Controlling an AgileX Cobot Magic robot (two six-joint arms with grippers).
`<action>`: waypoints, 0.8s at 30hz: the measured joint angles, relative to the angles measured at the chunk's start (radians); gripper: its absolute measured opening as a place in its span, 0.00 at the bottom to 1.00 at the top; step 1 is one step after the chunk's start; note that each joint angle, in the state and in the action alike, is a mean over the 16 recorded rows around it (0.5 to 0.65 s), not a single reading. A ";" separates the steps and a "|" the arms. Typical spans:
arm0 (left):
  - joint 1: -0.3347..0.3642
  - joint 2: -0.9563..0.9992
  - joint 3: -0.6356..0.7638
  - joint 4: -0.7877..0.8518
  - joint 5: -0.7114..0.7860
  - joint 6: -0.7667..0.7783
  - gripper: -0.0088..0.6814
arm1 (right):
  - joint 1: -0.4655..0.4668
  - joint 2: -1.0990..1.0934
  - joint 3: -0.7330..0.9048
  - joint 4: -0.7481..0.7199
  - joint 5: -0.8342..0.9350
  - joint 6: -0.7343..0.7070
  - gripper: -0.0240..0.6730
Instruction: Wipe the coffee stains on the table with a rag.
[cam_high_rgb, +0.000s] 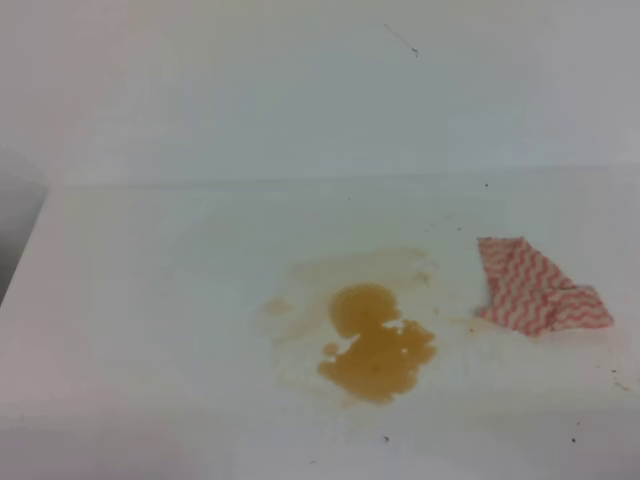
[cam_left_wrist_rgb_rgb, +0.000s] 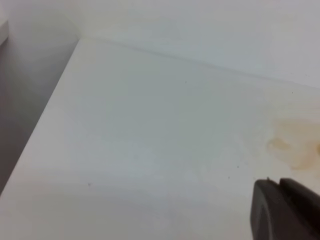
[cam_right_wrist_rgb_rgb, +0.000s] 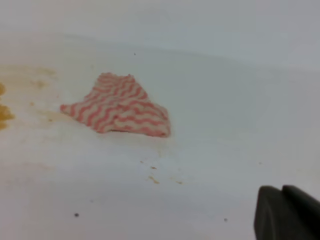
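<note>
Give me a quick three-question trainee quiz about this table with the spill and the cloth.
1. True or false: the rag is lying on top of the coffee stains.
2. In the high view, which side of the brown puddle is the cloth on? A) left B) right C) in front
3. Fill in: the cloth has a red-and-white ______ pattern.

Key
1. False. It lies apart from the puddle on the table, untouched by either arm.
2. B
3. Zigzag. The right wrist view shows it best, with the right gripper shut in the lower corner, clear of the cloth.
</note>
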 joint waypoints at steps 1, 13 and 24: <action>0.000 0.000 0.000 0.000 0.000 0.000 0.01 | 0.000 0.000 0.000 -0.011 0.000 -0.003 0.03; 0.000 0.000 0.000 0.000 -0.004 0.000 0.01 | 0.000 0.000 0.000 -0.080 0.000 -0.017 0.03; 0.000 0.000 0.000 0.000 -0.005 0.000 0.01 | 0.000 0.000 0.000 0.026 -0.001 0.021 0.03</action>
